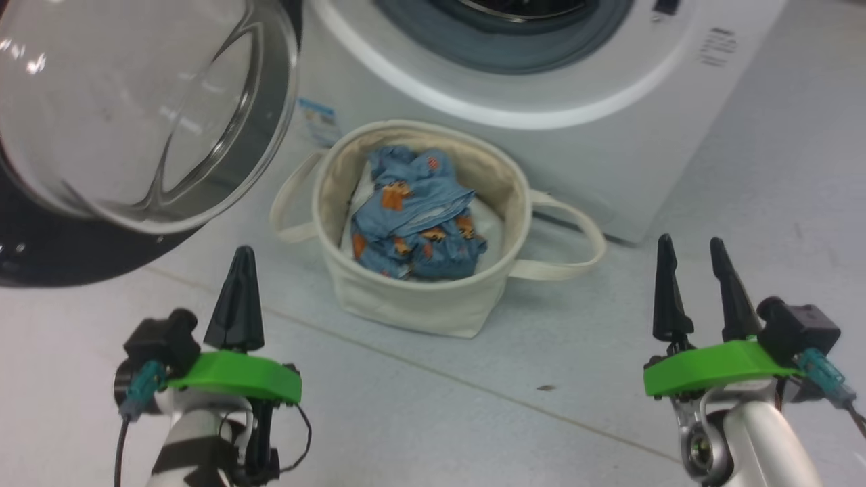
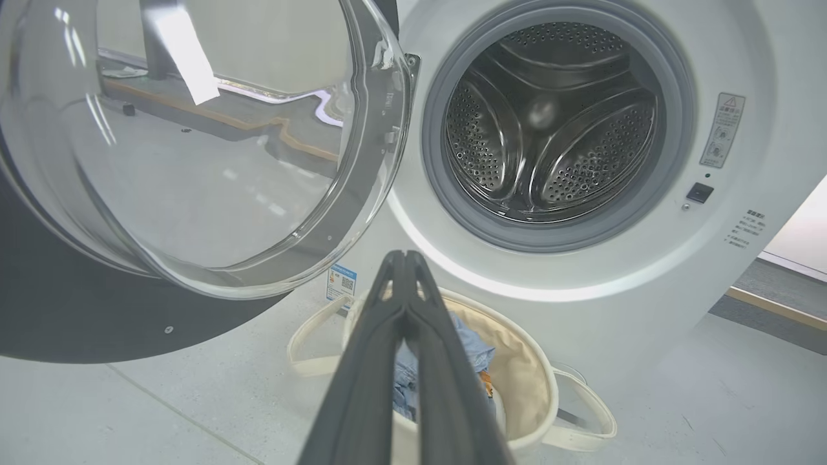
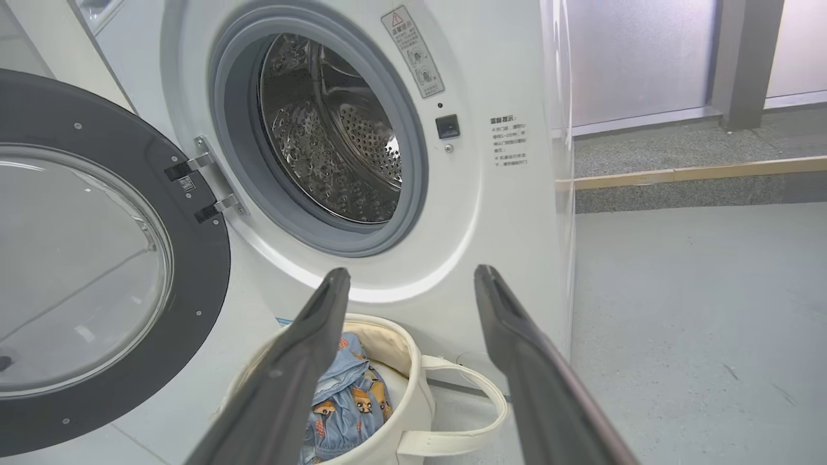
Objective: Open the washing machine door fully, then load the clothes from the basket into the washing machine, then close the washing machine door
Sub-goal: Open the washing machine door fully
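the big white front-loading washing machine [image 1: 609, 142] stands with its round, black-rimmed glass door [image 1: 135, 115] swung wide to the left. a small light-blue denim-like garment [image 1: 416, 216] with orange-brown animals lies crumpled in the round cream canvas basket [image 1: 419, 304], on the pale floor [image 1: 473, 406] just before the machine. the left gripper [image 1: 242, 257] is clenched on nothing, the right gripper [image 1: 691, 245] is spread wide, both near the basket, neither touching it.
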Tool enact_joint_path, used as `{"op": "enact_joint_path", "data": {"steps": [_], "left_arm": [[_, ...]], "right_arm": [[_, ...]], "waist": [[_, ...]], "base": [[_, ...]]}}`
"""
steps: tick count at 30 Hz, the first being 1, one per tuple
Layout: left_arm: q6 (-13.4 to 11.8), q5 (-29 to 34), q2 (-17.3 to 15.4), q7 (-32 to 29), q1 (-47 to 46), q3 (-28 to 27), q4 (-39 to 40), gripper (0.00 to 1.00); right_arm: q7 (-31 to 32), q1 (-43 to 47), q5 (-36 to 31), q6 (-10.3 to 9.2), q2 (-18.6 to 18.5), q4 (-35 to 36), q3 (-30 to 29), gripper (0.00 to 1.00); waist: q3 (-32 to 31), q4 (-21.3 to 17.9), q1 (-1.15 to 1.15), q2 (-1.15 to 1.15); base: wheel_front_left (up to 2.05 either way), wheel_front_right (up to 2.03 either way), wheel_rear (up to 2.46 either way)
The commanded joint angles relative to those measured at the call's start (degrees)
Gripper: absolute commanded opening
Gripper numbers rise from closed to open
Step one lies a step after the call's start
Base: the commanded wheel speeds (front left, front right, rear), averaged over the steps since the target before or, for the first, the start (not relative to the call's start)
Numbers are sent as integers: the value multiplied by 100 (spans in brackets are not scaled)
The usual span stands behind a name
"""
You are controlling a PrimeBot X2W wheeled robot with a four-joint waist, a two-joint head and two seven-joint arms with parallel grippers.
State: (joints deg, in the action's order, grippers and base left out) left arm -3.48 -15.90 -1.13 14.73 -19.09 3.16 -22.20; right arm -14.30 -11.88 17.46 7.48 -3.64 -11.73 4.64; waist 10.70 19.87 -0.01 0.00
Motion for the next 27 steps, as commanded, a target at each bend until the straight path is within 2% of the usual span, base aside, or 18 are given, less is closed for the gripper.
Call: {"op": "enact_joint_path", "data": {"steps": [1,11,12,13,14,20,27], "left_arm": [[37,-42,-176,27,43,-132,280,0],[9,-147,-176,27,864,-168,871,0],[-13,-132,-176,27,884,-150,886,59],[-21,-170,-176,27,899,-126,885,86],[-26,-185,-175,27,906,-97,880,100],[144,-169,-175,27,937,127,803,100],[311,-119,-175,27,978,132,815,100]], "right_arm": [[-70,21,65,1,74,231,168,100],[-70,337,298,1,75,246,155,100],[-70,342,301,1,76,243,147,100],[-70,347,303,1,76,240,139,100],[-70,353,303,1,76,235,134,100],[-70,379,258,1,76,201,226,100],[-70,418,226,1,76,202,256,100]], "waist": [[-359,-387,1,0],[-664,-860,1,0],[-671,-867,1,0],[-679,-868,1,0],[-687,-862,1,0],[-765,-851,1,0],[-793,-982,1,0]], "base": [[0,0,0],[0,0,0],[0,0,0],[0,0,0],[0,0,0],[0,0,0],[0,0,0]]}}
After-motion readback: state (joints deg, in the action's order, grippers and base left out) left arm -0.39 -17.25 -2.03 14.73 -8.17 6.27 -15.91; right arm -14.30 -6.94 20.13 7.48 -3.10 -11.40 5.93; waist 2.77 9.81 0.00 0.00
